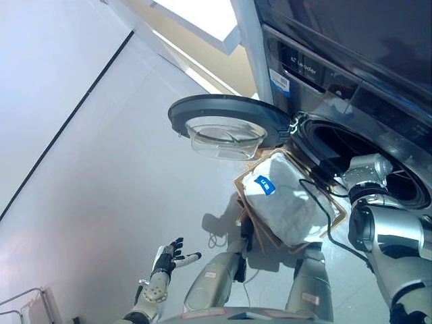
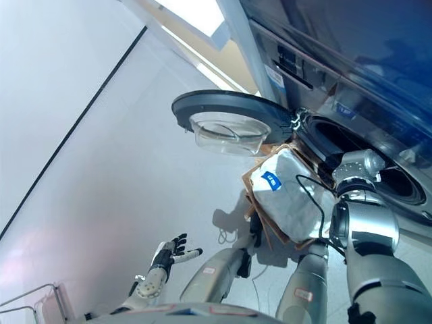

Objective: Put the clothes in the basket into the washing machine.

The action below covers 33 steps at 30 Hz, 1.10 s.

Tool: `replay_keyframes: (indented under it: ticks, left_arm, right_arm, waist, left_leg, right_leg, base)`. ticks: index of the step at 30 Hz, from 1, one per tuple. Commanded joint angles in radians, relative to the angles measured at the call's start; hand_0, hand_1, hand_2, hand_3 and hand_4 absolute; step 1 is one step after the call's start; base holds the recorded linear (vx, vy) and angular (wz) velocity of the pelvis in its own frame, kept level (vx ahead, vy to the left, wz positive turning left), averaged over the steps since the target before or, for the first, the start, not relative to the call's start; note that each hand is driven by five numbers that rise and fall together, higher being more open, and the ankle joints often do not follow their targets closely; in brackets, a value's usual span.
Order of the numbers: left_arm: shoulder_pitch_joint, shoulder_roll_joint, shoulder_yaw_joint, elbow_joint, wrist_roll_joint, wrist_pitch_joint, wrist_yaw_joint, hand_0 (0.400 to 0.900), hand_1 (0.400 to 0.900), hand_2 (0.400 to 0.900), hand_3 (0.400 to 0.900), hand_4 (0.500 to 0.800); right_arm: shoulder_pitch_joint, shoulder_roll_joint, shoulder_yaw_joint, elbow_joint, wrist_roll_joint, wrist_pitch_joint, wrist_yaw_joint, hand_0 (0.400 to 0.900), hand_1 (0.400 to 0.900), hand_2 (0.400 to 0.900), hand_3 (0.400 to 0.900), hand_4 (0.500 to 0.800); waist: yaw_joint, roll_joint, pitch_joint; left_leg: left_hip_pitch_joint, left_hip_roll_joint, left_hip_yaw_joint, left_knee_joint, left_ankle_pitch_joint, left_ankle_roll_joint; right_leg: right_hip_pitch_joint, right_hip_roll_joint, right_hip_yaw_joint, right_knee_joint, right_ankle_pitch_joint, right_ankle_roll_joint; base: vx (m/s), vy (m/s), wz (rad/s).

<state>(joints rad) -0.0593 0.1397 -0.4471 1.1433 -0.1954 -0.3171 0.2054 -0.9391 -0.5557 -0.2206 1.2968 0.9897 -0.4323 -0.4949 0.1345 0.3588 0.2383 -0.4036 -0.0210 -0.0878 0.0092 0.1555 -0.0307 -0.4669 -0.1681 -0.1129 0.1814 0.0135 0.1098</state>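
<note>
The washing machine (image 1: pixel 351 74) stands at the upper right with its round door (image 1: pixel 226 121) swung open to the left and its dark drum opening (image 1: pixel 364 152) showing. A brown wicker basket (image 1: pixel 251 177) sits on the floor just in front of the opening, filled with white cloth (image 1: pixel 287 202) that bears a blue label. My right arm reaches up over the basket's right side to the drum's rim, and its hand (image 1: pixel 331 169) is silver against the opening, its fingers hidden. My left hand (image 1: pixel 169 256) hangs at the lower left, open and empty, well away from the basket.
A metal wire frame (image 1: pixel 27 304) shows at the bottom left corner. A dark line (image 1: pixel 67 135) runs across the pale floor on the left. The open door overhangs the basket's far end.
</note>
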Motion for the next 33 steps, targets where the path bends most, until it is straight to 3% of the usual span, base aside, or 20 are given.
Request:
replay_keyframes:
  ticks: [1, 11, 22, 30, 31, 32, 33]
  left_arm:
    - [-0.022, 0.026, -0.012, 0.012, -0.028, -0.017, 0.007, 0.9, 0.9, 0.9, 0.9, 0.8]
    - [-0.02, 0.017, 0.002, 0.042, -0.026, -0.003, -0.003, 0.9, 0.9, 0.9, 0.9, 0.8]
    - [-0.021, 0.02, 0.031, 0.064, -0.044, 0.008, -0.045, 0.9, 0.9, 0.9, 0.9, 0.8]
    - [-0.033, 0.022, 0.074, 0.088, -0.019, 0.02, -0.054, 0.9, 0.9, 0.9, 0.9, 0.8]
    - [-0.024, 0.038, 0.098, 0.11, -0.027, 0.027, -0.042, 0.9, 0.9, 0.9, 0.9, 0.8]
    - [-0.044, 0.021, 0.11, 0.108, -0.016, 0.044, -0.065, 0.9, 0.9, 0.9, 0.9, 0.8]
    - [-0.042, 0.021, 0.108, 0.108, -0.016, 0.045, -0.065, 0.9, 0.9, 0.9, 0.9, 0.8]
  right_arm:
    - [-0.169, -0.121, 0.102, -0.029, -0.067, -0.019, 0.07, 0.9, 0.9, 0.9, 0.9, 0.8]
    - [-0.128, -0.089, 0.097, 0.053, -0.042, 0.012, 0.132, 0.9, 0.9, 0.9, 0.9, 0.8]
    - [-0.079, -0.061, 0.156, 0.149, -0.126, 0.127, 0.208, 0.9, 0.9, 0.9, 0.9, 0.8]
    - [0.095, 0.084, 0.146, 0.148, -0.15, 0.146, 0.24, 0.9, 0.9, 0.9, 0.9, 0.8]
    - [0.005, 0.16, 0.224, 0.001, -0.152, 0.117, 0.202, 0.9, 0.9, 0.9, 0.9, 0.8]
    - [0.166, 0.186, 0.226, 0.026, -0.188, 0.145, 0.225, 0.9, 0.9, 0.9, 0.9, 0.8]
    - [0.17, 0.187, 0.225, 0.023, -0.189, 0.145, 0.225, 0.9, 0.9, 0.9, 0.9, 0.8]
  waist:
    - [0.014, -0.004, 0.005]
    - [0.011, -0.027, -0.024]
    - [0.007, -0.072, -0.04]
    - [-0.008, -0.133, -0.051]
    - [-0.017, -0.163, -0.058]
    - [-0.033, -0.177, -0.05]
    - [-0.032, -0.178, -0.055]
  left_leg:
    - [-0.014, -0.075, -0.009, 0.018, -0.039, -0.024]
    - [0.011, -0.078, -0.016, 0.01, -0.052, -0.022]
    - [0.023, -0.07, -0.004, 0.019, -0.065, -0.017]
    - [0.045, -0.054, 0.001, 0.04, -0.078, -0.009]
    - [0.06, -0.045, 0.008, 0.044, -0.086, -0.008]
    - [0.071, -0.04, 0.016, 0.049, -0.093, -0.008]
    - [0.068, -0.04, 0.016, 0.047, -0.089, -0.007]
  right_leg:
    - [0.076, 0.001, -0.031, -0.033, -0.036, -0.018]
    - [0.119, 0.0, -0.052, -0.066, -0.028, -0.016]
    - [0.148, 0.005, -0.043, -0.102, -0.005, -0.016]
    - [0.184, 0.02, -0.039, -0.126, 0.011, -0.02]
    - [0.196, 0.028, -0.029, -0.134, 0.012, -0.023]
    - [0.204, 0.031, -0.027, -0.135, 0.016, -0.021]
    - [0.202, 0.031, -0.027, -0.138, 0.021, -0.021]
  base:
    - [0.05, -0.024, 0.18]
    - [0.04, -0.007, 0.04]
    - [-0.01, 0.003, -0.04]
    - [-0.01, -0.018, -0.06]
    - [0.0, -0.032, -0.24]
    - [-0.01, -0.029, -0.24]
    - [0.02, -0.055, -0.1]
